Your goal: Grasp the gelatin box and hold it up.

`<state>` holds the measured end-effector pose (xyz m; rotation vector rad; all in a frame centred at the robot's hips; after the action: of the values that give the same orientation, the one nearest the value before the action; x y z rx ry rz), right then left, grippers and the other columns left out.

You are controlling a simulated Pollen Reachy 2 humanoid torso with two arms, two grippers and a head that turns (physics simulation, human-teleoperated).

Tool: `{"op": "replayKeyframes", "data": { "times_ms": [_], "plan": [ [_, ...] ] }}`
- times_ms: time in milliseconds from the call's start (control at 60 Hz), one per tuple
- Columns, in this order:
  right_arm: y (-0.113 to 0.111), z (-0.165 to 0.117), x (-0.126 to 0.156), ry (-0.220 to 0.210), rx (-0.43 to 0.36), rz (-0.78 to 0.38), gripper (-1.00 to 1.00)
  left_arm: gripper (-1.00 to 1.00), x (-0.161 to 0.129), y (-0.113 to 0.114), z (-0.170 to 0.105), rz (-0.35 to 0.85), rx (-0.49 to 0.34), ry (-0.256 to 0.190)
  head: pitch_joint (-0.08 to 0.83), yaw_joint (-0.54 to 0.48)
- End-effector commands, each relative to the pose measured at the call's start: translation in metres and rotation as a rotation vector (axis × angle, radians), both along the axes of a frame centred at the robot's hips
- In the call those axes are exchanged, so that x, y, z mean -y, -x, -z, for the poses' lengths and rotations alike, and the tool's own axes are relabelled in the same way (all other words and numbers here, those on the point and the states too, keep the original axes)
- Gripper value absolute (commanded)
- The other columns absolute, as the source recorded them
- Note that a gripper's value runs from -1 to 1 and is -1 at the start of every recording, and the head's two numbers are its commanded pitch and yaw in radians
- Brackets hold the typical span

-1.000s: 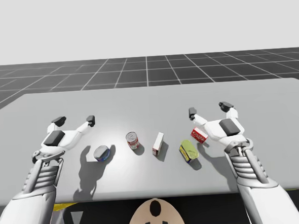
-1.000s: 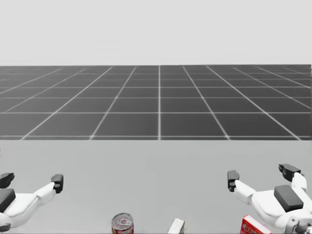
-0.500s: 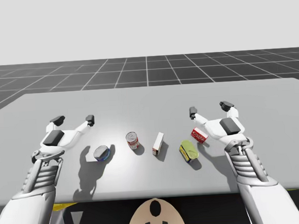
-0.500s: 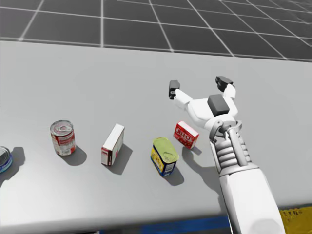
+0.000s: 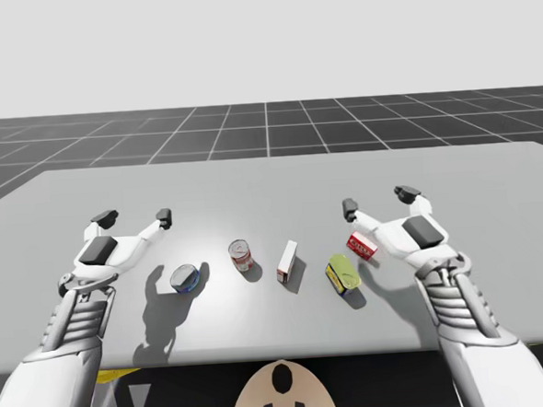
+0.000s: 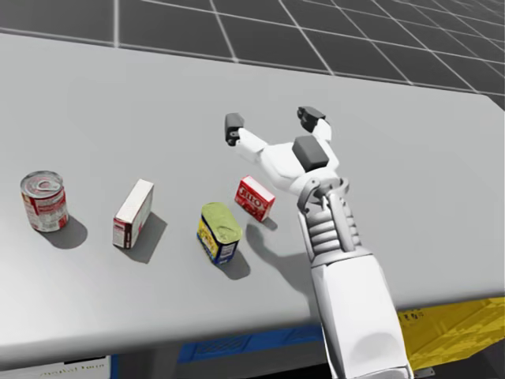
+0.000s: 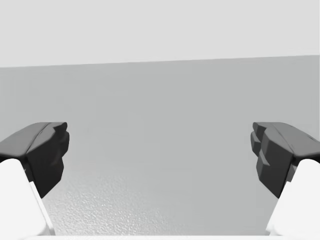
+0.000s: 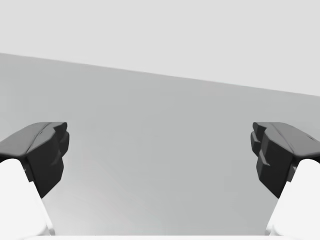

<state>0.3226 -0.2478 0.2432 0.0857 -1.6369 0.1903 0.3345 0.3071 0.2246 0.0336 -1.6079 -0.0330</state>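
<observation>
Small red cardboard box (image 6: 255,197) lies on grey table (image 6: 118,95), beside right arm's wrist, nearer robot than right gripper's tips; fingers spread wide, empty (left gripper (image 5: 134,217) too). Prob. light, stiff, a bit slick, so pinch across its short flat sides.

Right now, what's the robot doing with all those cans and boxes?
Nothing is being held yet. The robot's right gripper is open and hovers over the table, close to the small red box it is meant to pick up; the box lies beside its wrist, untouched. The left gripper is open too, off at the other side near a blue can. Between them sit a red and white can, a white box and a yellow can.
</observation>
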Motion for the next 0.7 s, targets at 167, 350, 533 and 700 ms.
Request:
{"op": "replayKeyframes", "data": {
  "times_ms": [167, 350, 533, 700],
  "plan": [
    [0.032, -0.002, 0.026, 0.02, -0.053, -0.187, -1.0, -1.0, 0.0, 0.0, 0.0, -0.001, -0.003, 0.002, 0.643, -0.35],
    [0.043, 0.011, 0.058, 0.09, -0.097, -0.282, -1.0, -1.0, 0.001, 0.0, 0.001, 0.0, -0.005, 0.001, 0.644, -0.35],
    [0.042, 0.031, 0.083, 0.055, -0.147, -0.369, -1.0, -1.0, 0.001, -0.001, 0.002, -0.002, -0.01, -0.001, 0.645, -0.36],
    [0.036, 0.058, 0.099, 0.062, -0.199, -0.409, -1.0, -1.0, 0.001, -0.001, 0.002, -0.004, -0.011, -0.001, 0.65, -0.36]
  ]
}}
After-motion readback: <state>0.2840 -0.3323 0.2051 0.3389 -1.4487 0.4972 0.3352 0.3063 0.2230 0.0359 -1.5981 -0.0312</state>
